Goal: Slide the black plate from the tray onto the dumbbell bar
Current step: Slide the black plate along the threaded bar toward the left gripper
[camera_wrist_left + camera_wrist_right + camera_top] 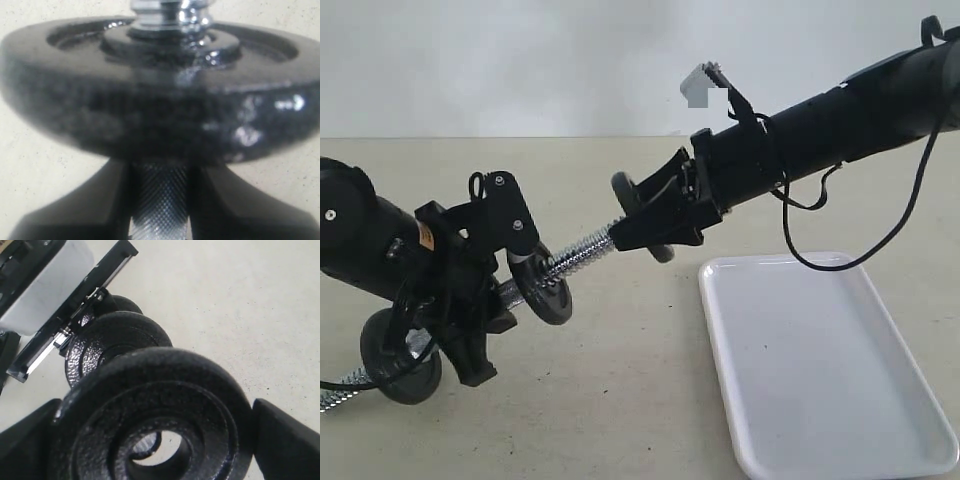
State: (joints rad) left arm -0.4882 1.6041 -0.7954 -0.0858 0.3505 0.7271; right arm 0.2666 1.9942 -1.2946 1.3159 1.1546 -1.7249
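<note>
My right gripper (645,225) is shut on the black plate (638,212), holding it edge-on in the air to the left of the tray (840,420). In the right wrist view the plate (150,390) fills the space between the fingers (285,440), and the bar's threaded tip (145,445) shows through the plate's hole, off-centre. Whether the tip has entered the hole I cannot tell. My left gripper (460,295) is shut on the knurled middle of the dumbbell bar (160,205), which is tilted with its threaded end (582,250) pointing up at the plate.
A black disc (548,290) sits on the bar just ahead of my left gripper, and another disc (400,362) is at the bar's low end. The white tray lies flat at the right with nothing in it. The beige table (620,400) lies below.
</note>
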